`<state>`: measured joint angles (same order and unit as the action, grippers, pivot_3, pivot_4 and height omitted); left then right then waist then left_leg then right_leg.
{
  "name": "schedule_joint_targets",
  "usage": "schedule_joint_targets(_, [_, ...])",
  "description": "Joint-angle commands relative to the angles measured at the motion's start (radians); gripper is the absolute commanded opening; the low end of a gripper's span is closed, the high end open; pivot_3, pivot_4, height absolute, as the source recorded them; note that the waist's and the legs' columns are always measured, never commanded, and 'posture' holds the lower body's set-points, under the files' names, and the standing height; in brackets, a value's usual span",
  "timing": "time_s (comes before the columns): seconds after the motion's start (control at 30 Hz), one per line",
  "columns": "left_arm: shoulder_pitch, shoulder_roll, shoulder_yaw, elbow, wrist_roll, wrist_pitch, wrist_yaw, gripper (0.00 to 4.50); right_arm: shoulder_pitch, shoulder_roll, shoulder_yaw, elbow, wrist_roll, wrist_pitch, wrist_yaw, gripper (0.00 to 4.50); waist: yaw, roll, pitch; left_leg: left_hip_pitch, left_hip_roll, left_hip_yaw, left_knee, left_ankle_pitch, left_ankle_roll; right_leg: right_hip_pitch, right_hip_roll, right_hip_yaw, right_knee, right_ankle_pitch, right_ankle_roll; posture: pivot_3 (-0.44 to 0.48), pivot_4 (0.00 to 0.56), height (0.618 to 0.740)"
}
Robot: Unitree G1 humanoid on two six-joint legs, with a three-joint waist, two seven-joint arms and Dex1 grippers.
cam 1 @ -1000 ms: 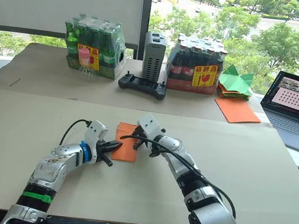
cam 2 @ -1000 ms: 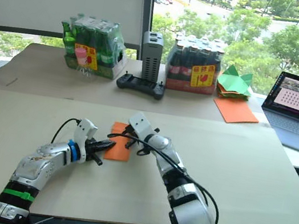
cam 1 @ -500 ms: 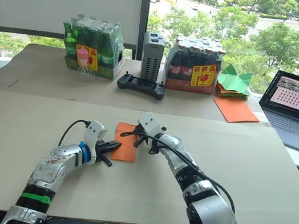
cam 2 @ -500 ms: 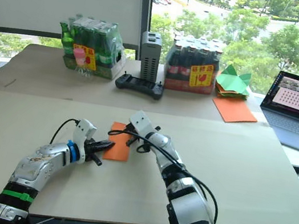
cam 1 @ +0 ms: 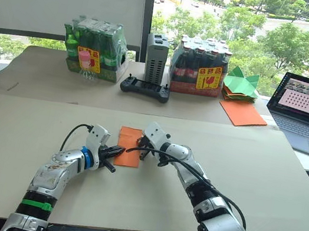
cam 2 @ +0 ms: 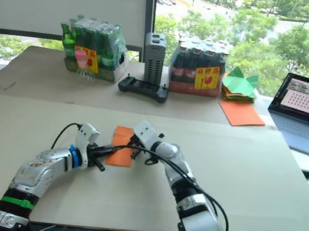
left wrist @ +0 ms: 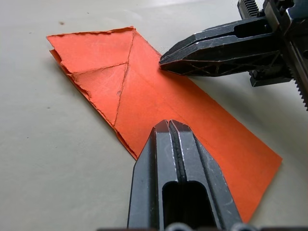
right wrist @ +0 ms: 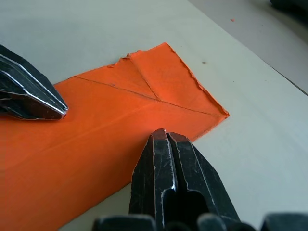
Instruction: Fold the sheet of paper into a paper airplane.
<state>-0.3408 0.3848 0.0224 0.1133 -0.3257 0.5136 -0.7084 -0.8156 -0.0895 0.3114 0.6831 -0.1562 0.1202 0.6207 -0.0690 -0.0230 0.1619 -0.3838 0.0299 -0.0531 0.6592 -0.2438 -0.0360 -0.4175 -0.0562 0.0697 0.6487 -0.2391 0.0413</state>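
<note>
Right gripper has slid nearer along the sheet of paper, jaws closed, tip pressing its right edge; left gripper closed, pressing left edge, mid-table.

left hand, right hand fingers together (tips facing).

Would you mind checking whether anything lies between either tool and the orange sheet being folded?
Nothing visible does. Both tools are shut, with tips on the sheet of paper: the left tool at one long edge and the right tool at the opposite edge. The table around the sheet is bare.
</note>
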Motion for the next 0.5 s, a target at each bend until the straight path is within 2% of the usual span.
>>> schedule_joint_targets(0.03, [0.007, -0.006, -0.020, 0.003, 0.000, 0.025, 0.000, 0.00, 0.076, -0.017, 0.061, -0.030, -0.023, 0.089, 0.081, 0.01, 0.000, 0.000, 0.000, 0.000, 0.000, 0.000, 0.000, 0.000, 0.000, 0.000, 0.000, 0.000, 0.000, 0.000, 0.000, 0.000, 0.150, 0.740])
schedule_joint_targets(0.17, [0.004, -0.008, -0.018, 0.005, 0.000, 0.026, 0.000, 0.00, 0.132, -0.042, 0.079, -0.123, -0.022, 0.143, 0.123, 0.01, 0.000, 0.001, -0.001, 0.003, 0.000, 0.000, 0.000, 0.000, 0.000, 0.004, 0.000, 0.000, -0.001, 0.000, 0.000, 0.000, 0.150, 0.740])
schedule_joint_targets(0.3, [0.005, -0.010, -0.019, 0.007, 0.001, 0.026, 0.000, 0.00, 0.180, -0.070, 0.101, -0.214, -0.019, 0.191, 0.169, 0.01, 0.000, 0.001, -0.001, 0.014, 0.000, 0.000, -0.001, -0.002, 0.003, 0.015, 0.000, 0.000, -0.004, -0.002, 0.002, 0.000, 0.150, 0.740])
schedule_joint_targets(0.5, [0.002, -0.012, -0.021, 0.011, 0.002, 0.025, -0.002, 0.00, 0.229, -0.111, 0.124, -0.303, -0.016, 0.244, 0.218, 0.01, 0.002, 0.001, -0.001, 0.014, 0.000, 0.000, -0.001, -0.002, 0.003, 0.016, 0.000, 0.000, -0.004, -0.002, 0.002, 0.000, 0.150, 0.740])
